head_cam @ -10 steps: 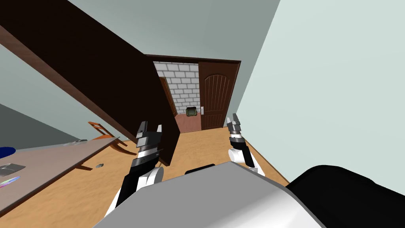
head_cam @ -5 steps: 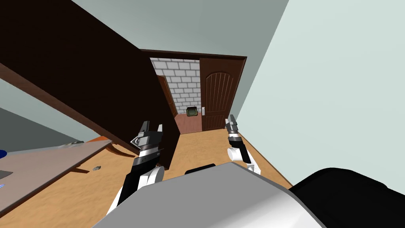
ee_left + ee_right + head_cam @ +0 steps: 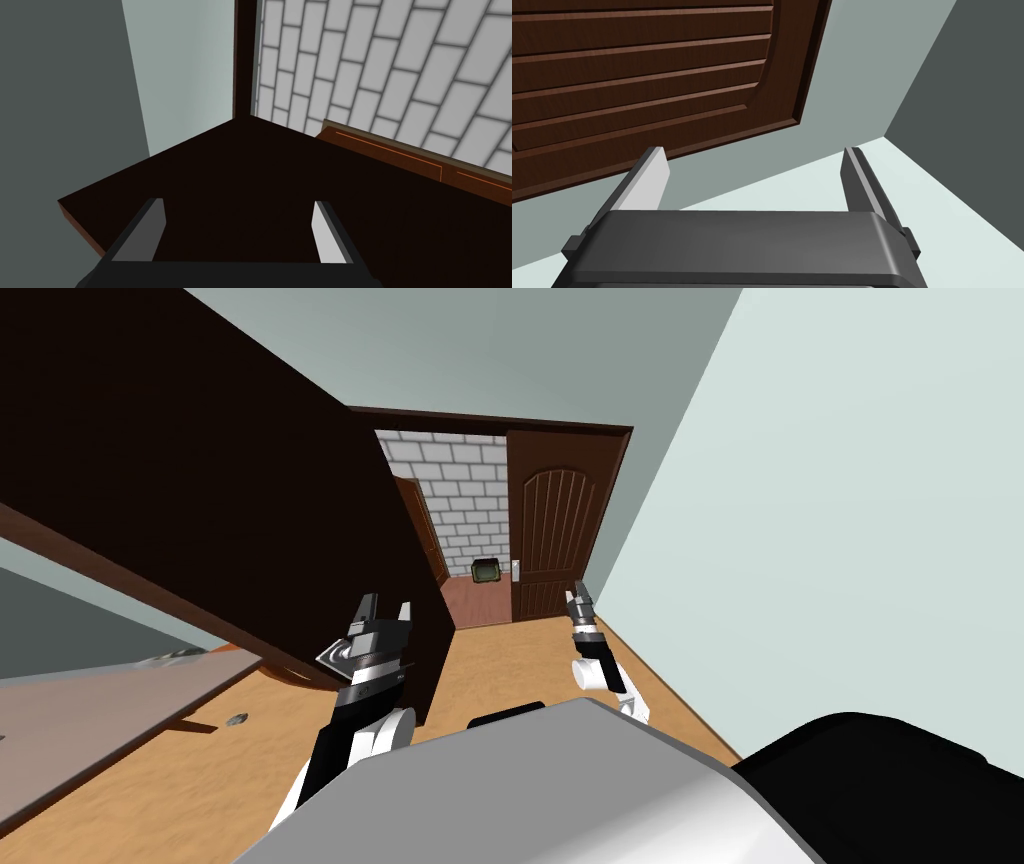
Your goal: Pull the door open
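Observation:
A large dark brown door stands swung out across the left of the head view, its free edge near me. My left gripper is open right beside that edge. In the left wrist view the open left gripper hovers over the door's dark surface with nothing between the fingers. My right gripper is raised on the right, open and empty. The right gripper points toward a panelled brown door.
Past the doorway is a white brick wall, a second panelled brown door and a small green object on the floor. A grey table stands at my left. A pale wall runs close along my right.
The whole head view has shifted, so I have moved. The dark door now covers more of the left and hides most of the chair. My right gripper sits slightly lower and further off.

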